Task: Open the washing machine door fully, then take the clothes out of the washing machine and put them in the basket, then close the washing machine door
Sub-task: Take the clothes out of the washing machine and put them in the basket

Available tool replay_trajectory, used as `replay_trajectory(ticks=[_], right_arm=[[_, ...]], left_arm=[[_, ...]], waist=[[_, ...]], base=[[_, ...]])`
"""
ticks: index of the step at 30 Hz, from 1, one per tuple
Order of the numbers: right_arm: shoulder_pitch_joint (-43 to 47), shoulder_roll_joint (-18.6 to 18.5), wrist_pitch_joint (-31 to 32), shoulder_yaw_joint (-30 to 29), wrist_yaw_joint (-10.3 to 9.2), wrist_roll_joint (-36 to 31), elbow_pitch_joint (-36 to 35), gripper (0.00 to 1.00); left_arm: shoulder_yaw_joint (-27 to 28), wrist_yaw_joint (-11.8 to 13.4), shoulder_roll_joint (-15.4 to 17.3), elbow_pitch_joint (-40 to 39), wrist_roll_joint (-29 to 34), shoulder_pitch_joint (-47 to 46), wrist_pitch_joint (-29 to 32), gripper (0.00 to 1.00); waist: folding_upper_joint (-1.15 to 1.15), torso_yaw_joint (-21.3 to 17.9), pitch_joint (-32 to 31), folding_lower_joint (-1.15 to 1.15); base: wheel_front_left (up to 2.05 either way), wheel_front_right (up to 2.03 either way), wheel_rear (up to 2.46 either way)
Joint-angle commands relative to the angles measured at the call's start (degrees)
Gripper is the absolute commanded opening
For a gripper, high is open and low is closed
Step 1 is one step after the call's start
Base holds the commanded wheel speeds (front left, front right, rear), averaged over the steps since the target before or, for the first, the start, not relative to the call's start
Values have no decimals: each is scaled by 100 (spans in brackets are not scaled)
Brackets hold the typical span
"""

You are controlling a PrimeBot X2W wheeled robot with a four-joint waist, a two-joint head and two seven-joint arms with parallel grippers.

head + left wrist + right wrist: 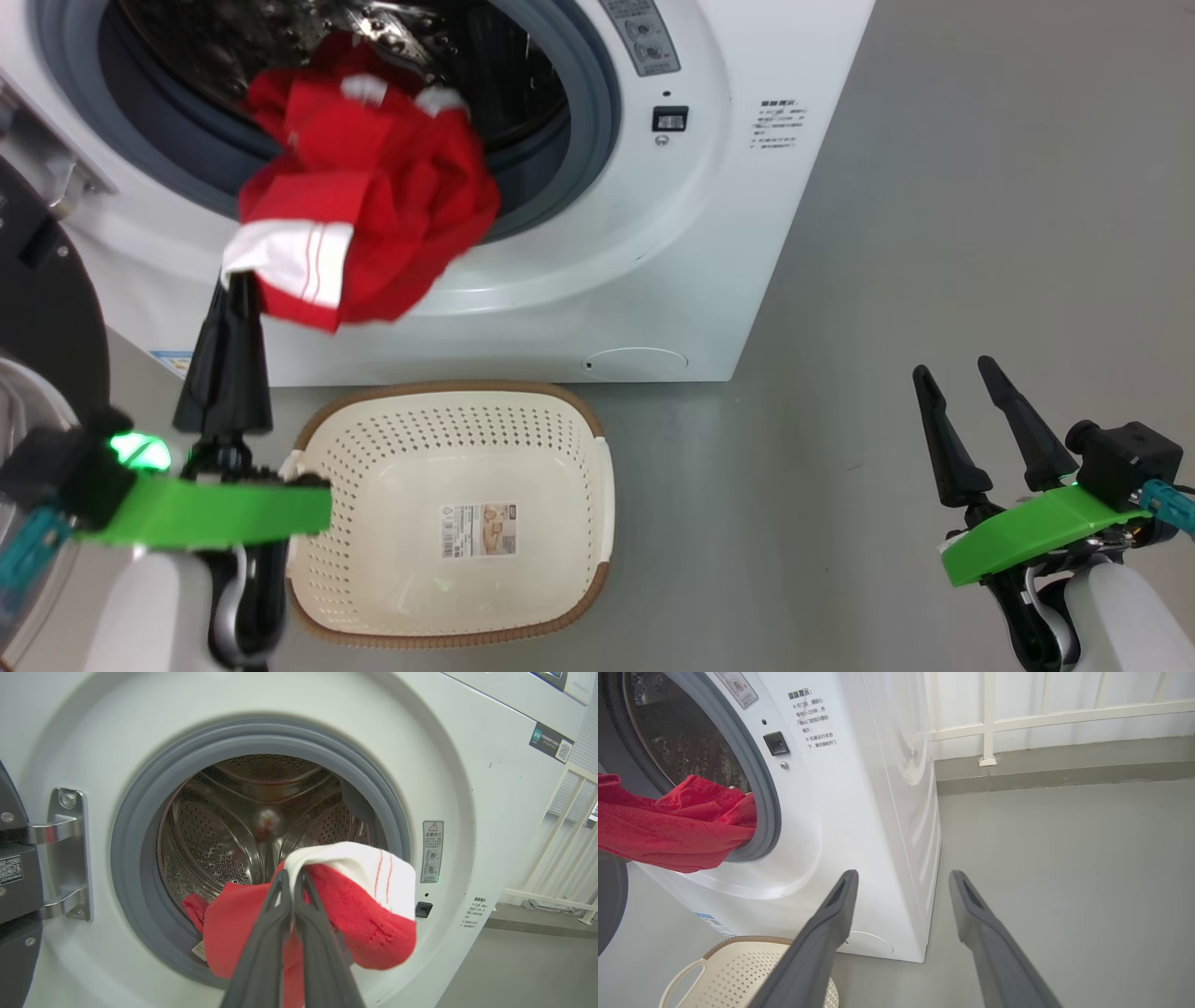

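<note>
While the clothes (pixel 383 196) were clamped at the white hem (pixel 289 257) by the left gripper (pixel 239 278), they were judged light, limp; right gripper (pixel 952 370) jaws were seen apart, empty.

We note the basket (pixel 448 397) on the floor (pixel 980 187) just before the washing machine (pixel 709 233), whose opening lies at the basket's 12 o'clock. The clothes (pixel 373 196) hang half out of that opening, one edge pinched in our left gripper (pixel 238 278) at the basket's 10 o'clock. The washing machine door (pixel 37 280) stands out at 9 o'clock, and our right gripper (pixel 952 366) is well apart at 3 o'clock.
</note>
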Motion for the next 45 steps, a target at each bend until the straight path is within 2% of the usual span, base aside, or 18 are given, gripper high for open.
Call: replay_trajectory(ticks=[1,10,15,19,24,34,41,45], right_arm=[[52,-56,-69,91,9,-94,-157,100],[21,-86,-69,90,9,-96,-168,100],[-42,-67,-69,137,9,-108,-168,100],[-79,-40,-69,203,9,-97,-168,100],[-95,-12,-69,236,9,-77,-171,100],[-277,29,-69,329,9,-59,-173,100],[-380,70,-69,378,9,-72,-201,100],[-451,108,-69,397,9,-80,-234,100]], left_arm=[[230,0,135,-409,9,138,-45,0],[130,223,73,-1873,-80,914,281,0],[-91,249,27,-1800,-138,1162,483,0],[-333,214,-16,-1105,-135,1258,475,0],[-601,145,-30,283,5,1090,309,0],[-951,3,-71,3333,35,-134,3,0],[-1128,-16,-88,4896,0,-927,-41,0],[-1277,-18,-55,5507,-26,-1295,-44,0]], waist=[[0,31,-25,0],[0,107,14,0],[0,73,70,0],[0,-8,106,0],[0,-126,188,0],[0,-400,485,0],[0,-601,765,0],[0,-720,985,0]], base=[[0,0,0],[0,0,0],[0,0,0],[0,0,0],[0,0,0],[0,0,0],[0,0,0],[0,0,0]])
